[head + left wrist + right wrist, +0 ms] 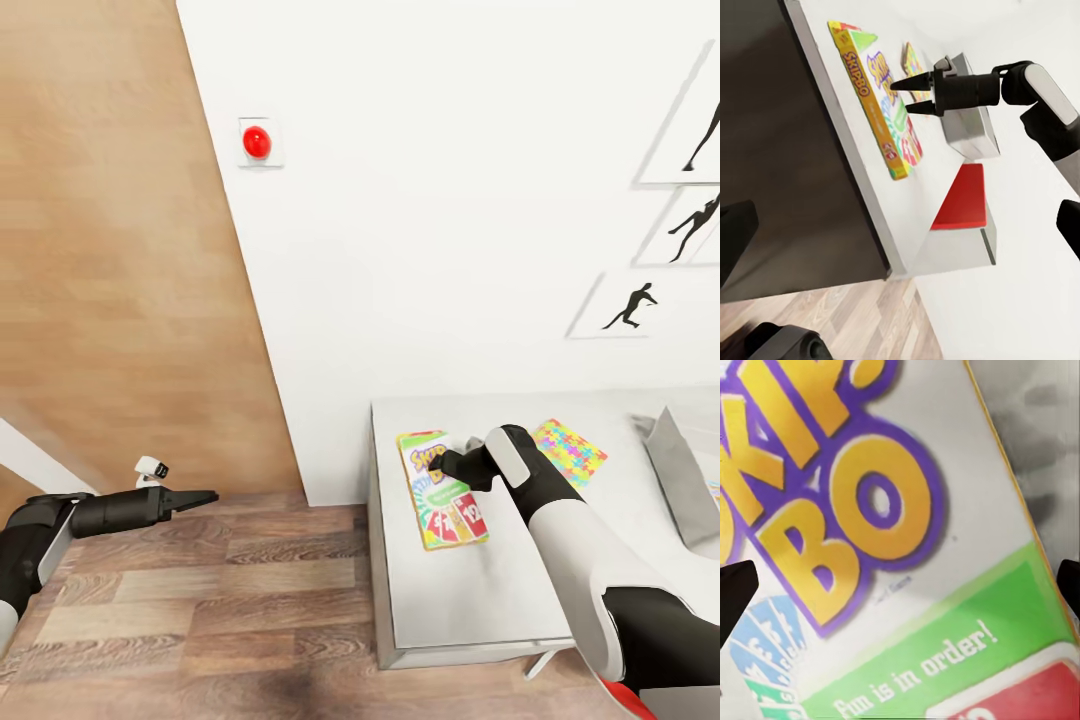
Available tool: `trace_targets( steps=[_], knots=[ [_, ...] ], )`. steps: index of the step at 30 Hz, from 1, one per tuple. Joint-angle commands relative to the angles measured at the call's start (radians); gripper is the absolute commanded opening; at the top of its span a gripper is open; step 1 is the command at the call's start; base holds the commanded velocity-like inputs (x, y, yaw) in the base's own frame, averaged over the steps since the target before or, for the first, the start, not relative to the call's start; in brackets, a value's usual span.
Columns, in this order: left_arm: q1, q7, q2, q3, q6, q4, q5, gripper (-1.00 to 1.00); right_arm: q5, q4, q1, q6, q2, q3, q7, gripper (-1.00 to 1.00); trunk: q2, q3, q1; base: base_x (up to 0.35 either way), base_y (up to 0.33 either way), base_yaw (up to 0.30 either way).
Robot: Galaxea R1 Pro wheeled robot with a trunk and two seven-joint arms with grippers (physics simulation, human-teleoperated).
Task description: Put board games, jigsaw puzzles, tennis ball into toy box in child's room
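Here, step in hand: picking up the SKIP-BO board game (441,490) from the table (470,600); the game lies flat near the table's left end, lid up, not yet lifted
Right gripper (902,96): hovering low over the game's upper half; fingers spread apart, grasping nothing; the lid's yellow lettering fills the space between them
Left gripper (205,496): held out over the wood floor (200,600), well apart from the table; fingers spread wide apart, with nothing between them
Other toys: one jigsaw puzzle (568,452) lies flat just beyond the right arm
Toy box (683,475): grey bin at the table's right, standing upright
Next move, as a judgement: lower onto an edge of the thin box; pinch it; carry it right to the toy box
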Motion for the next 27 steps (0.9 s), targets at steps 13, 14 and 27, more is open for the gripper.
trace_targets(
  steps=[13,14,27],
  knots=[
    [-0.001,-0.003,0.000,-0.001,0.011,0.000,0.000,1.00,-0.010,-0.001,-0.001,0.001,-0.001,0.000,0.035,1.00,-0.002,-0.002,0.001,0.000,0.135,0.000],
    [-0.001,-0.003,0.000,-0.001,0.011,0.000,0.000,1.00,-0.010,-0.001,-0.001,0.001,-0.001,0.000,0.036,1.00,-0.002,-0.002,0.001,0.000,0.066,0.000],
    [-0.001,-0.003,0.000,-0.001,0.011,0.000,0.001,1.00,-0.010,-0.001,-0.001,0.001,-0.001,0.001,0.036,1.00,-0.002,-0.002,0.001,0.000,0.065,0.000]
  ],
)
